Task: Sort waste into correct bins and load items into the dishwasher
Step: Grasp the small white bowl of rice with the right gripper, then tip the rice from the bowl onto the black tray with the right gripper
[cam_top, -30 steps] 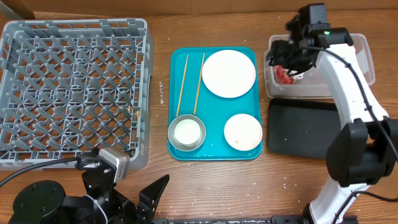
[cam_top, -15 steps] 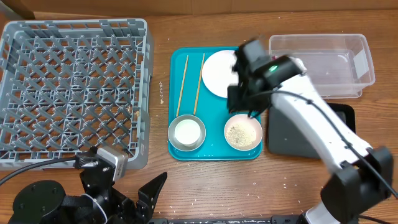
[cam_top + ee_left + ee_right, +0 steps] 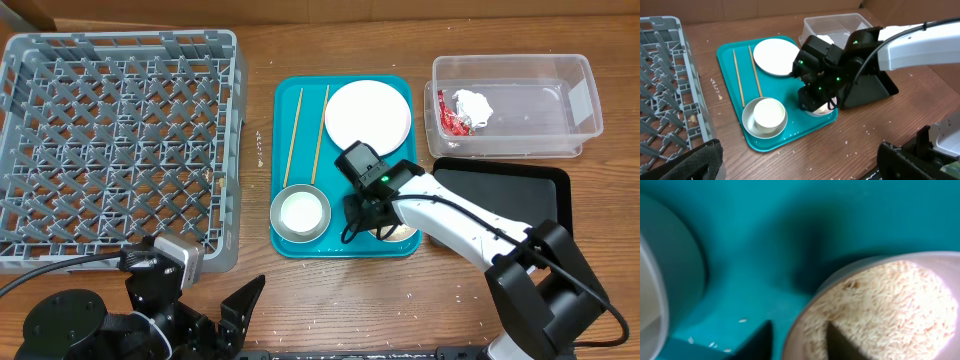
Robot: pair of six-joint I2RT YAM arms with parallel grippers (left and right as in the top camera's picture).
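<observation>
My right gripper [image 3: 372,212] is down at the left rim of the white bowl [image 3: 406,234], which holds pale rice [image 3: 880,305] on the teal tray [image 3: 345,245]. In the right wrist view its fingers [image 3: 797,330] straddle the bowl's rim [image 3: 800,325], one inside and one outside, slightly apart from it. The red wrapper [image 3: 455,121] and white paper wad [image 3: 474,103] lie in the clear tub [image 3: 515,66]. The black tray [image 3: 500,205] is beside the bowl. The white plate [image 3: 368,115], chopsticks [image 3: 295,135] and metal bowl [image 3: 276,216] holding the white cup [image 3: 301,211] are on the teal tray. My left gripper [image 3: 797,152] is open and empty.
The grey dish rack [image 3: 120,140] stands at the left and holds nothing. Loose rice grains [image 3: 847,142] lie scattered on the wooden table in front of the teal tray. The right arm stretches over the black tray's front left corner.
The right gripper left the clear tub, where the wrapper and wad now lie, crossed the plate, and came down at the rice bowl's left rim. The left arm has not moved.
</observation>
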